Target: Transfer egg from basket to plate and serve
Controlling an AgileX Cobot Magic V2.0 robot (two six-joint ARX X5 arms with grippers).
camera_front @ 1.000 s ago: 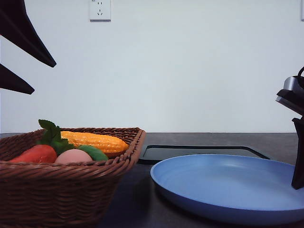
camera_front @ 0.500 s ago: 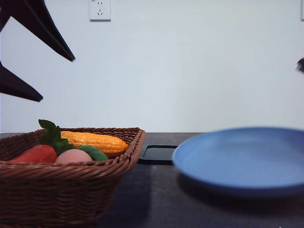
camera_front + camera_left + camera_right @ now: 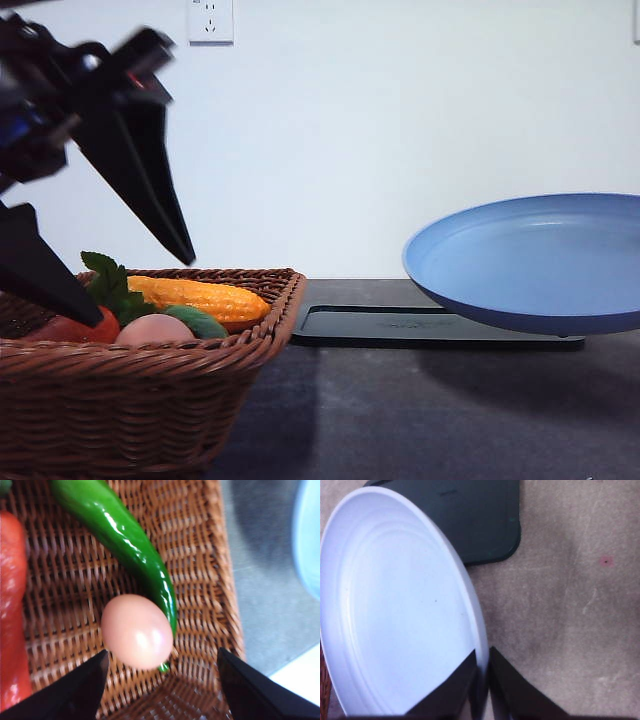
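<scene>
Egg (image 3: 137,631) lies on the woven floor of the basket (image 3: 210,570), resting against the lower end of a long green pepper (image 3: 125,545), with a red vegetable (image 3: 11,610) on its other side. It sits directly ahead of the left gripper (image 3: 162,680), in line with the gap between the two dark fingers, which are spread wide and touch nothing. In the front view the same gripper (image 3: 110,255) hangs over the basket (image 3: 150,400) with its fingertips at about rim height, the egg (image 3: 152,329) just beneath, beside an ear of corn (image 3: 200,298).

Out to the other side, the right gripper (image 3: 482,680) is clamped on the rim of the blue plate (image 3: 395,610), one finger on each face. The plate (image 3: 530,262) is held in the air, tilted, clear of the surface (image 3: 430,410) and above the black tray (image 3: 400,325), which lies flat just beside the basket.

As for progress, I judge the transfer barely begun: the egg is not yet grasped and the plate is bare. Left to do are closing on the egg, lifting it out, setting it on the plate, and serving.
</scene>
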